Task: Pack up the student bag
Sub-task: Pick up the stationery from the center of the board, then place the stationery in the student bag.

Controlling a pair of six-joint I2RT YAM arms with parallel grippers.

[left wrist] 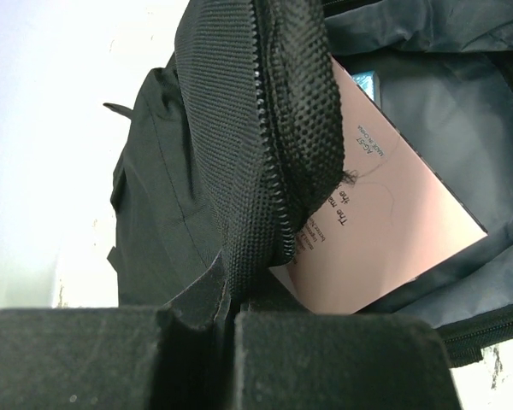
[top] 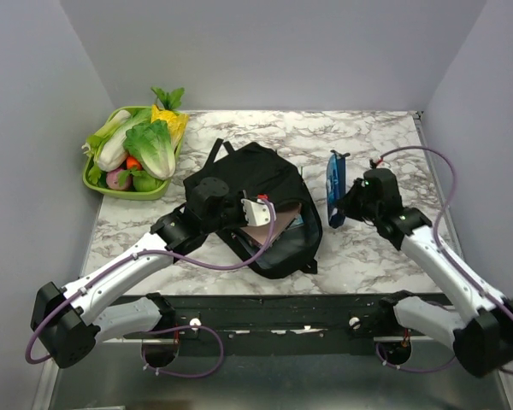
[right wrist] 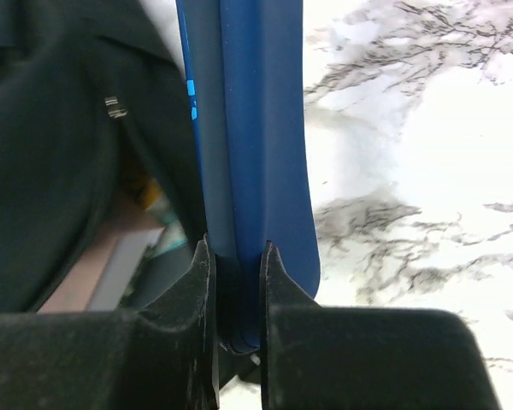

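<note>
The black student bag (top: 256, 184) lies open on the marble table, a pink booklet (top: 269, 231) showing inside; the booklet also shows in the left wrist view (left wrist: 393, 213). My left gripper (top: 225, 209) is shut on the bag's zippered opening edge (left wrist: 256, 171) and holds it up. My right gripper (top: 349, 205) is shut on a flat blue case (top: 335, 188), held on edge to the right of the bag. In the right wrist view the blue case (right wrist: 256, 154) stands between the fingers, with the bag (right wrist: 60, 154) to its left.
A green tray (top: 98, 181) of toy vegetables stands at the far left of the table. Grey walls close in the left, back and right sides. Bare marble (top: 376, 248) lies right of the bag.
</note>
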